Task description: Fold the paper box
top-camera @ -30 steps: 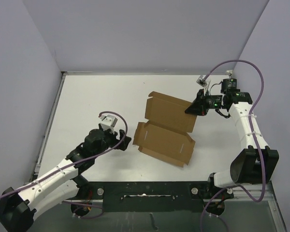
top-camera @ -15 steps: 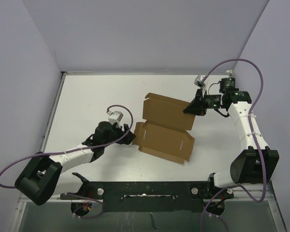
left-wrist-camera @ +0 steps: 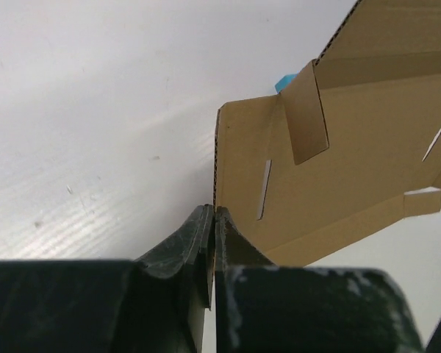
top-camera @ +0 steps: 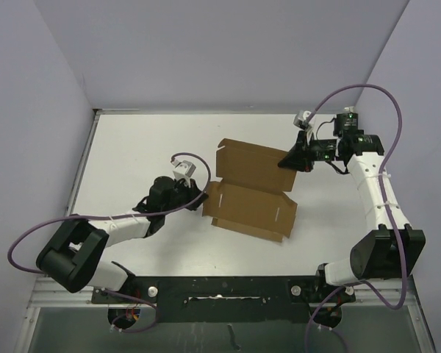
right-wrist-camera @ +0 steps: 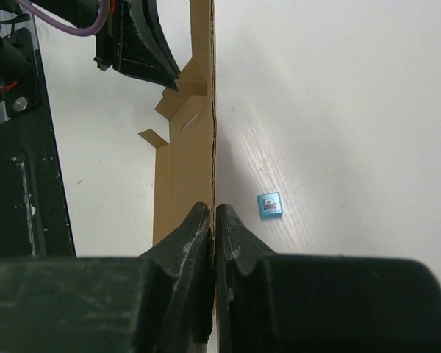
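Paper box (top-camera: 250, 193) sits about mid-worktop, a little toward the right edge. It is a brown die-cut sheet, partly folded. The near panel is held tilted above the white worktop (top-camera: 143, 143) with two slits showing. The far panel is tipped up from the crease between them.

Left hand (top-camera: 200, 197) is low at the box's left edge, arm stretched out along the worktop. Wrist view: both fingers (left-wrist-camera: 200, 234) are pressed together on the corrugated edge of the near panel, at its corner. Clenched on the cardboard, no gap showing.

Right hand (top-camera: 285, 162) is at the right end of the raised far panel, toward the far right corner of the worktop. Wrist view: fingers (right-wrist-camera: 234, 229) are pinched on the thin edge of the sheet, which runs straight away from the camera. Grasping the box.

Small flaps stand out along the box's left side, one bent upward.

Blue cube (right-wrist-camera: 269, 205) lies on the worktop beyond the raised panel, near it but apart. From the left wrist only a sliver of it shows over the cardboard edge. In the overhead view it is hidden.
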Action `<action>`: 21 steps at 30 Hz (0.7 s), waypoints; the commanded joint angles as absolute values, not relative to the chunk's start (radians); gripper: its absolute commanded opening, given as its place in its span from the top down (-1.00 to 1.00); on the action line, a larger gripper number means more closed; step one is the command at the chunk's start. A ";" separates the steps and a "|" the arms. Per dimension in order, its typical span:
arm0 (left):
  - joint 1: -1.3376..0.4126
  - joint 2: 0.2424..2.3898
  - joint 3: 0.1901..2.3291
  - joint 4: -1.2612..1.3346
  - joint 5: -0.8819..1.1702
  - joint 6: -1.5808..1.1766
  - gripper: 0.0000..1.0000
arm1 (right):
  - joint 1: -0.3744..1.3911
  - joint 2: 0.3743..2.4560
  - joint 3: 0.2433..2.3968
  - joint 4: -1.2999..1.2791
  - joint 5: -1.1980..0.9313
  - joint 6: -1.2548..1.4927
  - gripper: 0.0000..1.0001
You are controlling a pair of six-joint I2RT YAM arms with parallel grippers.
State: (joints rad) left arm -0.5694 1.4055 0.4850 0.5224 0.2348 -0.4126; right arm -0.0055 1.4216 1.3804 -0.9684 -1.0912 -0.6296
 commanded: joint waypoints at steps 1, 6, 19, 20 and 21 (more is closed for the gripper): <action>-0.571 1.382 0.508 0.725 0.202 -0.260 1.00 | 0.000 1.423 1.499 -0.956 -1.130 -0.693 1.00; -0.591 1.367 0.459 0.912 0.126 -0.081 1.00 | 0.011 1.396 1.485 -0.960 -1.180 -0.784 1.00; -0.689 1.703 0.275 1.511 0.030 0.063 1.00 | 0.029 1.389 1.269 -0.958 -1.164 -0.843 1.00; -0.694 1.708 0.273 1.511 0.029 0.068 1.00 | 0.030 1.389 1.264 -0.962 -1.167 -0.838 1.00; -0.696 1.709 0.267 1.511 0.029 0.070 1.00 | 0.030 1.391 1.259 -0.969 -1.171 -0.828 1.00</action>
State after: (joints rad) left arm -0.6731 1.6787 0.2798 1.3296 0.0360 0.0174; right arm 0.0139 1.4094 1.2858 -0.9638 -1.1648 -0.8371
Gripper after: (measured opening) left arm 0.013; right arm 0.040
